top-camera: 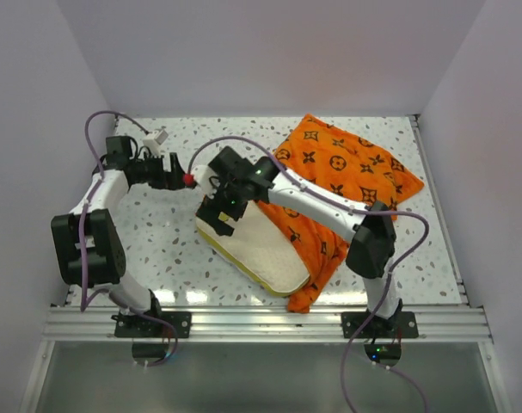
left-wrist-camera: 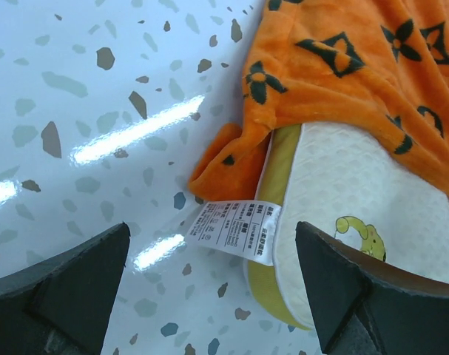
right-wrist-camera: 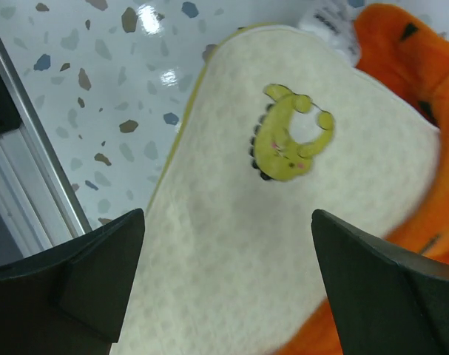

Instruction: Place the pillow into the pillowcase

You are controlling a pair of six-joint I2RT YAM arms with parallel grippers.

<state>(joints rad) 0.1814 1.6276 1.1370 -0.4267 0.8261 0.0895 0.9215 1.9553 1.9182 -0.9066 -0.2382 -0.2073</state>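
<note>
From my desk I judge the job to be partly done at best. The flat, cream-white, waffle-textured pillow point(top-camera: 256, 249) with the yellow band along its edge lies on the speckled white table point(top-camera: 157, 232) near the front rail. Only its far right side is tucked under the big, soft, bright orange pillowcase point(top-camera: 346, 168) with the dark brown flower and diamond print. Most of the cushion shows bare in the overhead view, the corner nearest the arms' bases included. The left wrist view shows orange fabric draped over the top of the pillow, with a fold of it beside the yellow band. A white printed care label point(left-wrist-camera: 235, 229) sticks out just there (I cannot tell whether the lower layer of the case really lies under the cushion). The left claw point(left-wrist-camera: 209, 296) hangs off the pillow's far left end with its jaws spread wide and nothing between them. The right claw point(right-wrist-camera: 228, 288) hovers over the pillow's top face, near a small yellow embroidered figure point(right-wrist-camera: 287, 133). It is equally wide open and grips nothing. What is left, as I read it, is most of the work: get hold of the mouth of the case, hold it open and feed the exposed part of the pillow in.
</note>
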